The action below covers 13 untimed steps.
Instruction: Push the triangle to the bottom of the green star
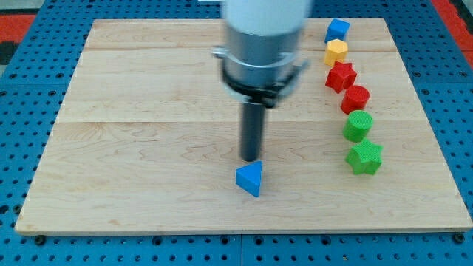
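Note:
A blue triangle block [250, 179] lies on the wooden board [148, 148] at the lower middle. My tip [250, 159] is right at the triangle's top edge, touching it or nearly so. The green star [364, 157] lies at the right, well to the right of the triangle and slightly higher in the view. The rod hangs from the arm's grey and white body, which fills the top centre.
A column of blocks runs up the right side above the green star: a green round block [358, 125], a red round block [355, 98], a red star [341, 76], a yellow block [335, 52], a blue block [337, 30]. A blue pegboard [29, 74] surrounds the board.

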Each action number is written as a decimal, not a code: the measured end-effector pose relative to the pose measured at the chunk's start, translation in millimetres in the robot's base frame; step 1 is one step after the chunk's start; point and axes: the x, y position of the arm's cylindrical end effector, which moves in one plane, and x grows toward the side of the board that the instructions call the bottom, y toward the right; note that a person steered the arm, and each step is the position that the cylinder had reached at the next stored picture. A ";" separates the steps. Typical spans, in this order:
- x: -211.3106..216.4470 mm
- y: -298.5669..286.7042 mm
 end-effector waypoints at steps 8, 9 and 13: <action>105.1 132.2; 42.3 63.8; -286.9 -124.7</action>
